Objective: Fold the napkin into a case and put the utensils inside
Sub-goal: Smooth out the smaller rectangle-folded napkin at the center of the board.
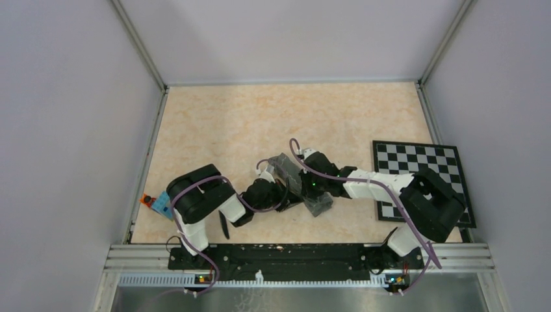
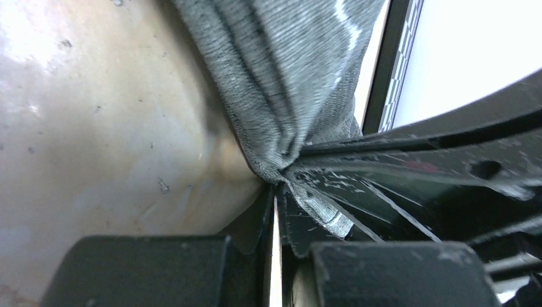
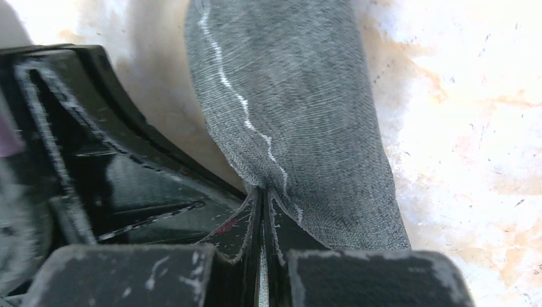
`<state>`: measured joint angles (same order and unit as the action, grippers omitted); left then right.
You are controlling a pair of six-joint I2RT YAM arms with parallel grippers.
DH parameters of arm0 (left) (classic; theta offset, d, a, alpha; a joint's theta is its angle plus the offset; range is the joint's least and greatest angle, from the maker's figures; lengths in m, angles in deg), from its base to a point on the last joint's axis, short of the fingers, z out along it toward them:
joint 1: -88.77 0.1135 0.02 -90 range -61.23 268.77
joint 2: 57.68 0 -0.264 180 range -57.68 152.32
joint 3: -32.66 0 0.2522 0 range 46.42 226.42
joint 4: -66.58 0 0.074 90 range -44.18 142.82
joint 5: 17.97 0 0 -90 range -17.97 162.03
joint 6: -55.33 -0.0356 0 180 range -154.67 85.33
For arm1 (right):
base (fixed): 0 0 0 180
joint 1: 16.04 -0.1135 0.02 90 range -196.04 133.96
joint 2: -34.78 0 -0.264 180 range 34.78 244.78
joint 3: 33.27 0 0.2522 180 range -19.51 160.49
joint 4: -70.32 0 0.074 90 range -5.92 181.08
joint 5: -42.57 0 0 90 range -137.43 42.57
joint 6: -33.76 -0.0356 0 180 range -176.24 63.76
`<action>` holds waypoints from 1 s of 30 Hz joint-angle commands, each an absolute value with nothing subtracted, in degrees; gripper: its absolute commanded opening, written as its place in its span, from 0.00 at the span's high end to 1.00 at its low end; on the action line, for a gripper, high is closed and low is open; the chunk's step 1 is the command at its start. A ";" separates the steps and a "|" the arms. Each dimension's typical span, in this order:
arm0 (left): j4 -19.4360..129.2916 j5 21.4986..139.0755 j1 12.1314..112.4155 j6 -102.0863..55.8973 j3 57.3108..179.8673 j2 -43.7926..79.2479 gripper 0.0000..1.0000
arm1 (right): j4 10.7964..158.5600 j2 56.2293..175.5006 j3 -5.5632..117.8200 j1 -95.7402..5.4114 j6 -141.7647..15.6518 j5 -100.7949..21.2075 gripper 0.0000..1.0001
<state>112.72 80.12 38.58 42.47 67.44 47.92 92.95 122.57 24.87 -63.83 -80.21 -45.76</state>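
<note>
Both arms reach in toward the middle of the table point(image 1: 260, 110), near its front edge, w/ the napkin point(image 1: 317, 204) bunched btwn them, so part of it is hidden under the wrists in the top view. The left gripper point(image 2: 279, 192) is clamped tight on a gathered fold of the cloth: jaws meet w/ only a sliver of light btwn them, the fabric puckers into the pinch, and a bit of cloth pokes out on the near side. The right gripper point(image 3: 262, 198) is likewise closed on the cloth, pinching right at the pale stitched hem line, w/ the rest of the napkin running away from it over the tabletop. Two pinches this close together prob mean a shared fold, each side holding an edge so the cloth can be carried over w/o slumping or twisting. Judging by the crumpled, uneven shape, it's a fold in progress, not yet a neat narrow case. A dark knife-like utensil is visible by the left arm in the top view; maybe any others are under the arms or cloth, can't tell. The checkered board point(image 1: 416, 162) lies to the right, apart from the cloth and partly under the right arm. Risk, imo: both grips are thin and near the edge, so a tug from one side could pull fabric out of the other. The arms are also v. close, so there's little room to move.
</note>
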 commanded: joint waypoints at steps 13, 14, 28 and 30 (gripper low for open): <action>79.35 75.85 46.46 24.38 64.69 13.82 0.73 | 85.89 123.65 21.29 -61.56 -80.70 -41.46 1.00; 76.08 75.74 47.80 22.57 66.63 12.01 0.77 | 85.81 123.70 21.20 -61.49 -80.72 -41.44 1.00; 76.28 86.09 55.10 15.25 84.66 28.31 1.00 | 85.14 124.14 21.01 -61.21 -80.33 -40.67 1.00; 76.52 87.34 55.11 14.58 86.77 31.26 1.00 | 84.93 123.95 20.86 -61.20 -80.34 -40.62 1.00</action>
